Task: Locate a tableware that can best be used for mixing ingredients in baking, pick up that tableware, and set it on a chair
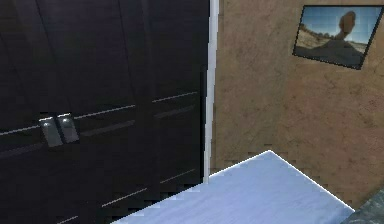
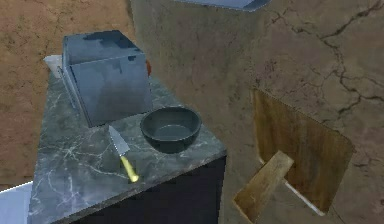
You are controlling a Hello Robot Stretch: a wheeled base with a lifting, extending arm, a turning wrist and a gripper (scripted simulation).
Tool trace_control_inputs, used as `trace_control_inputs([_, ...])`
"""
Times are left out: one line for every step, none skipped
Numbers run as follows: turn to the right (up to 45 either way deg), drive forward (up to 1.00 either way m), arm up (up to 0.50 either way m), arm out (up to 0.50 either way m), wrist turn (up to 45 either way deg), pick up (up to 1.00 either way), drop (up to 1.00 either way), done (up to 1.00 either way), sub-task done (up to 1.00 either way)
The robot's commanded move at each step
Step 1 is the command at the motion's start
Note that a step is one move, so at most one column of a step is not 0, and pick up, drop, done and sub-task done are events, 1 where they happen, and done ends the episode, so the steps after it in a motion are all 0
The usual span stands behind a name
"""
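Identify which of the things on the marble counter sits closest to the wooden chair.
The dark round bowl, at the corner of the counter toward the chair; the yellow-handled knife and grey box lie farther away.

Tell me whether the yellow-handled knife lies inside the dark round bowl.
No, the yellow-handled knife lies on the grey marble counter beside the dark round bowl.
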Motion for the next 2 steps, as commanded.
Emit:
trace_control_inputs([0.0,0.0,0.5,0.0,0.0,0.0,0.0,0.0,0.0])
trace_control_inputs([0.0,0.0,0.38,0.0,0.0,0.0,0.0,0.0,0.0])
